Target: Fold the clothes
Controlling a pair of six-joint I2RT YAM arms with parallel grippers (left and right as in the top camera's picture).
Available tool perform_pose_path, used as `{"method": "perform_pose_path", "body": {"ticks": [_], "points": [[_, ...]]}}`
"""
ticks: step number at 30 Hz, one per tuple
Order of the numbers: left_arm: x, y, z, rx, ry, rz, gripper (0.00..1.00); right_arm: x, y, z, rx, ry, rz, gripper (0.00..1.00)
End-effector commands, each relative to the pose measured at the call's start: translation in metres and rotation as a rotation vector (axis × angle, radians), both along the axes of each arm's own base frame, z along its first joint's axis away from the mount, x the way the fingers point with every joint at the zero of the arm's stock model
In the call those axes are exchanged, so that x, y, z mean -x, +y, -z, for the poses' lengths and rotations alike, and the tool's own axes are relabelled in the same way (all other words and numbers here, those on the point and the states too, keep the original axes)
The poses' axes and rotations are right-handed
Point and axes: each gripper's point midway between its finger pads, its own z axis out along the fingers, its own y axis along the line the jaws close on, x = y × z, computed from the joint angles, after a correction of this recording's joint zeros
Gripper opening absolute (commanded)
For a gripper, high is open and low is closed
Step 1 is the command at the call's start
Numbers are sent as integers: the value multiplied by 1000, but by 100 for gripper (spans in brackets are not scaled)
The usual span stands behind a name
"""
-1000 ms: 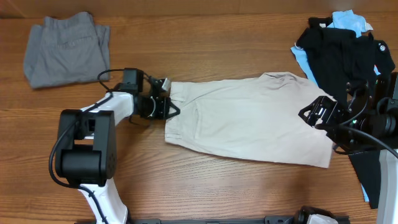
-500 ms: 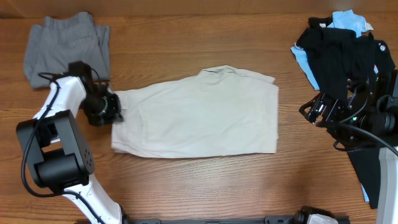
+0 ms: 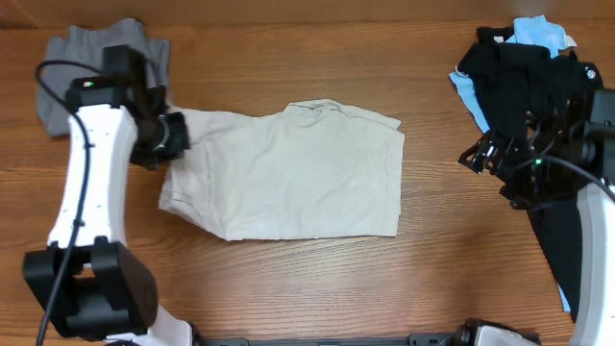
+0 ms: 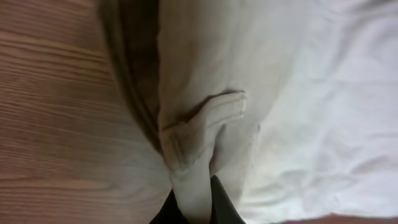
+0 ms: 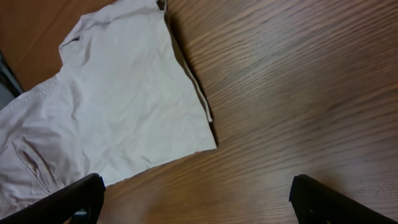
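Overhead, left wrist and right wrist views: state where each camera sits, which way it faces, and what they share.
Overhead: above the table, looking straight down at beige shorts, a gray folded garment and a black and blue clothes pile; both arms show, with left gripper and right gripper.
Left wrist: looks along its fingers, shut on the shorts by a belt loop.
Right wrist: tilted down at table and shorts' corner; open fingers at bottom.
Shared: all show the shorts.
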Motion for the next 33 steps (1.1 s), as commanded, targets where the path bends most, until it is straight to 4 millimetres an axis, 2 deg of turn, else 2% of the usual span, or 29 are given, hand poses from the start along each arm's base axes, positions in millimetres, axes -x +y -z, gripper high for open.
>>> {"method": "perform_pose_path", "body": {"ticks": [1,6,10,14,19,26,33], "points": [[2,-30,-12,1,-16,28,4,-5,-1,12,-2,37,-11,100],[3,-81,-20,14,-39,119,4,-13,-9,33,20,104,-3,100],[3,-125,-42,26,-97,218,4,-22,-23,60,80,132,44,100],[10,-162,-66,49,-140,275,4,-20,-12,83,9,166,51,100],[19,-198,-84,63,-192,347,4,-18,-12,109,1,181,60,100],[36,-241,-89,100,-219,413,4,-12,-10,136,-6,200,82,100],[25,-292,-103,139,-383,492,4,-10,-5,145,-36,208,77,100]]}}
